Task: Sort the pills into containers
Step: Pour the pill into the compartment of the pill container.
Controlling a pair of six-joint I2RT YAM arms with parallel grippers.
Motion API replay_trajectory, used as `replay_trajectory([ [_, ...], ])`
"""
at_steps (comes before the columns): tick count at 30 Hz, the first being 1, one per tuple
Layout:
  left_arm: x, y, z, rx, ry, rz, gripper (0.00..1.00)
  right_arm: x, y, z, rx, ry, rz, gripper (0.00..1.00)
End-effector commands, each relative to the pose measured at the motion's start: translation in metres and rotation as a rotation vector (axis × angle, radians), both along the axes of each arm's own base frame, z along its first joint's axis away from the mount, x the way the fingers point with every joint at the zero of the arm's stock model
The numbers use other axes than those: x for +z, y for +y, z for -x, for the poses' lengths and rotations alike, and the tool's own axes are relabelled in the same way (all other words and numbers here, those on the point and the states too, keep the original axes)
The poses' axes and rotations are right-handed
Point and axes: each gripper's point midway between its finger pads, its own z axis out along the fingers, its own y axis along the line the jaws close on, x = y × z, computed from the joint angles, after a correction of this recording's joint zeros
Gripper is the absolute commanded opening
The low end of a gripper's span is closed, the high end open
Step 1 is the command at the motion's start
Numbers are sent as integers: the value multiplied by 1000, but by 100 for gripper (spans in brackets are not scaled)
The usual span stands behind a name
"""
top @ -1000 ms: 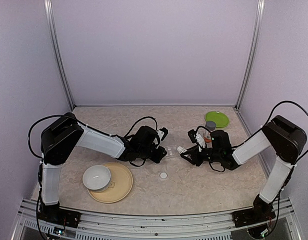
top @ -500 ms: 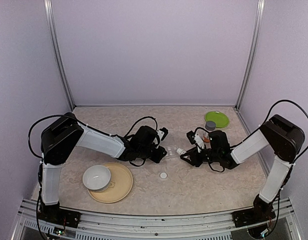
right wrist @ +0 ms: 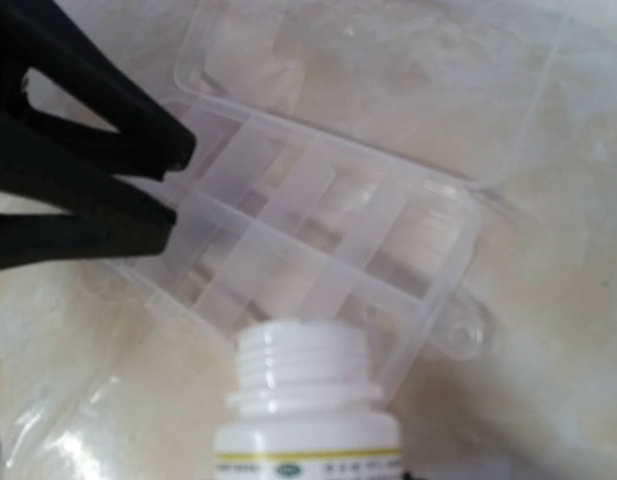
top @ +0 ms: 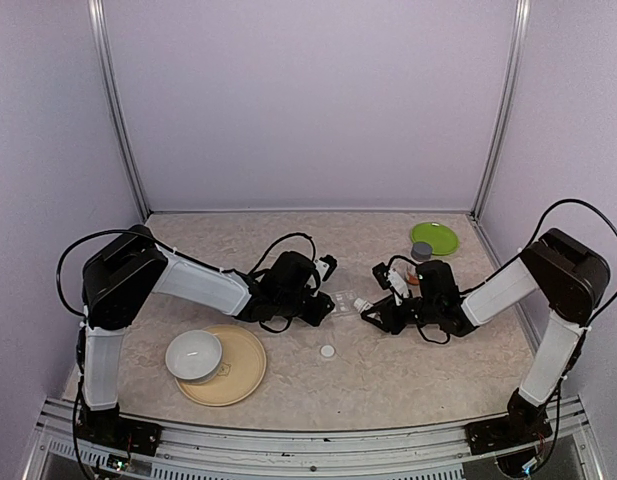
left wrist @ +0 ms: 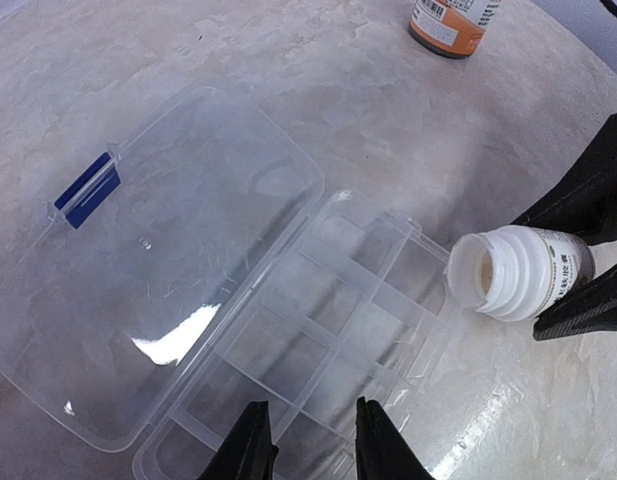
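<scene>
- The right gripper (top: 368, 306) is clamped shut on a small white bottle (left wrist: 518, 272). The bottle is uncapped and tipped on its side, with its mouth just beside the right end of the pill box (left wrist: 318, 330).
- The left gripper (left wrist: 310, 430) is partly closed. Its fingers (left wrist: 253, 445) sit on the box's near rim and seem to pinch it to steady the box.
- Over the last second the right arm lowers the bottle slightly, while the left arm stays put. I take this as lining up a pour that has not begun.
- No pills show in any view. The compartments (left wrist: 288, 375) look bare, and I judge the pills are inside the bottle, though its mouth shows only a tan interior.
- The box is thin, clear, glossy plastic with straight dividers forming a grid of small cells.
- Its lid (left wrist: 158, 260) lies flat and open on the far-left side of the box. It has rounded corners and a blue tab (left wrist: 86, 188).
- The white bottle is opaque plastic with a ribbed screw neck and a printed label.
- A round white cap (top: 328, 351) lies on the table (top: 388, 370) in front of the box.
- An orange-labelled bottle (left wrist: 450, 18) stands beyond the box's right end.
- The table is pale, mottled and stone-like.
</scene>
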Motion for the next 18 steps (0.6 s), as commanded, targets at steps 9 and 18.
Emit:
replay_trajectory([
  [9,-28,7,7,-15,57,-64,29,9,-3,-1,-6,16,5,0],
  [18,-28,6,7,-17,57,-65,29,17,-4,-1,-4,12,9,0],
])
